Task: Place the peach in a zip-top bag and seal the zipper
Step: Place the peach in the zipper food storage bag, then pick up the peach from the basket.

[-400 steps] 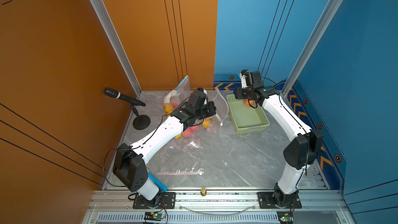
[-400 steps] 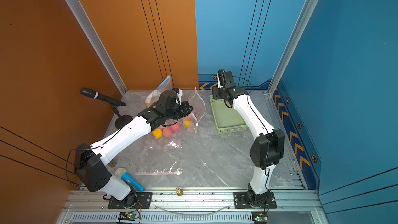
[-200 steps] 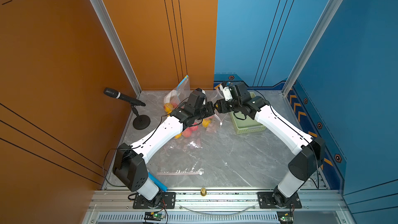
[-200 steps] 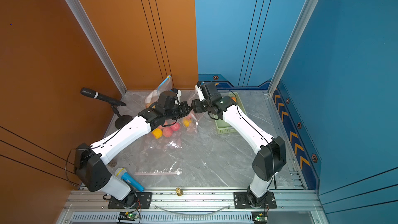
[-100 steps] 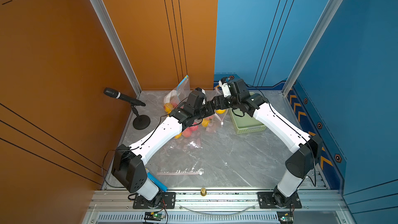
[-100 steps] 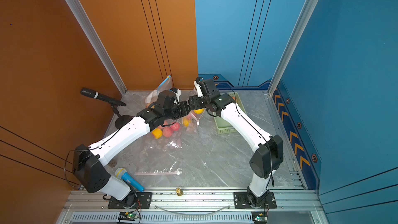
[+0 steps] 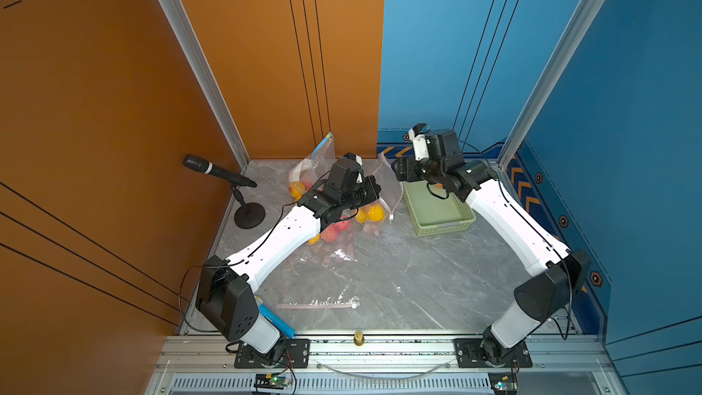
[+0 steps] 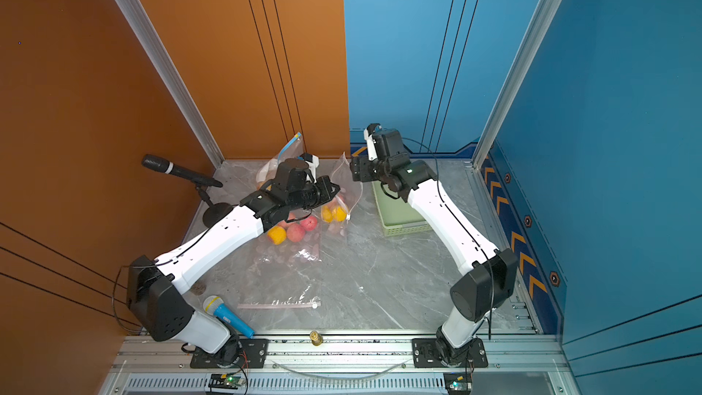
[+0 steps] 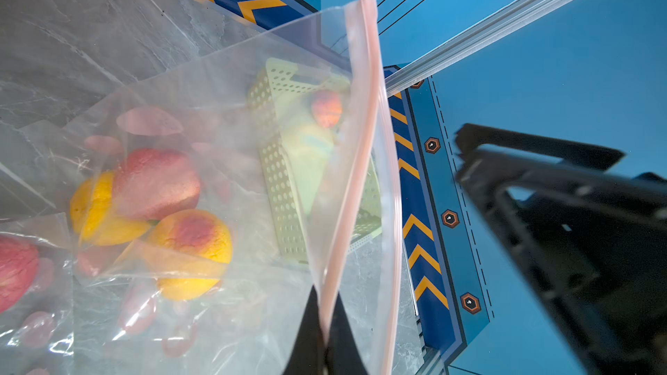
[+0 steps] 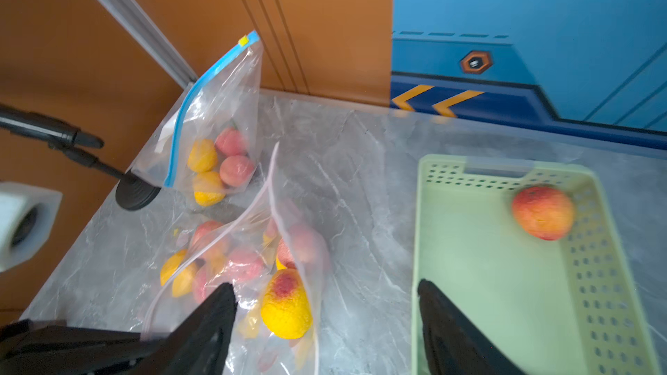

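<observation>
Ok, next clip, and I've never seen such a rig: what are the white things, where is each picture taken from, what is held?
Two white robot arms stand at a marble table, each ending in a two-fingered gripper. The two wide pictures come from two cameras overhead; the two close ones come from cameras on the arms' wrists. The left gripper is shut on the pink zipper rim of a clear bag holding peaches. The right gripper is open and empty, between that bag and a green basket where one peach lies. Also there: a blue-zipped bag of fruit, a third bag lying flat and a microphone on a stand.
</observation>
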Robot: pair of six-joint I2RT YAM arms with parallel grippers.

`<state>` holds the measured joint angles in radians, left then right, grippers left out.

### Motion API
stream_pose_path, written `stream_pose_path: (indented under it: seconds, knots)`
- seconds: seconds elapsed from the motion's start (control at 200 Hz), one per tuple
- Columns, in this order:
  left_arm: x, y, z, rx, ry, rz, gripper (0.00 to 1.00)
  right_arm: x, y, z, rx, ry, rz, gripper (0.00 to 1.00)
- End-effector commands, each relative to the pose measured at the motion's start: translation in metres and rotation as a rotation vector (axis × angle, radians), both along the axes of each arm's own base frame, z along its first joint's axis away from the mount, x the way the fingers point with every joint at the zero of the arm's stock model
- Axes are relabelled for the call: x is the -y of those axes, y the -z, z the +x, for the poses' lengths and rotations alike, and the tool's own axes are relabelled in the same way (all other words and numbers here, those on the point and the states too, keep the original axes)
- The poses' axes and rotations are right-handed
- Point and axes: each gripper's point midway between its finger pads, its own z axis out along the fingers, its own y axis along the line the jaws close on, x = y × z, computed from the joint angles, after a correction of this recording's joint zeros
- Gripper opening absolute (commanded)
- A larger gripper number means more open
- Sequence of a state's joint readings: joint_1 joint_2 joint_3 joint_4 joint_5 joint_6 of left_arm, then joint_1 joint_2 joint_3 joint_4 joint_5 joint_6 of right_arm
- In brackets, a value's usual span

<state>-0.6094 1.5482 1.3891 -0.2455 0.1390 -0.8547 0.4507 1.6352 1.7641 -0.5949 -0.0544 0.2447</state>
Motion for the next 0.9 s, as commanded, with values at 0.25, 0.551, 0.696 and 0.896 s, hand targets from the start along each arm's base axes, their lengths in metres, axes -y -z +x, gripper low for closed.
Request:
stream_pose_path:
  seconds: [0.25, 0.551, 0.696, 0.896]
  knots:
    - [-0.003, -0.011, -0.007, 0.017, 0.011, -0.011, 0.0, 0.119, 0.029, 0.039, -0.05, 0.366, -0.052, 0.83]
    - [-0.003, -0.007, -0.007, 0.009, 0.01, -0.007, 0.0, 0.147, 0.123, 0.088, -0.226, 0.481, -0.127, 0.8]
    - [-0.005, -0.005, -0.007, 0.008, 0.005, 0.001, 0.0, 0.157, 0.153, 0.11, -0.277, 0.52, -0.125, 0.8]
    - [-0.006, -0.002, -0.006, 0.007, -0.002, 0.007, 0.0, 0.164, 0.195, 0.132, -0.353, 0.548, -0.103, 0.79]
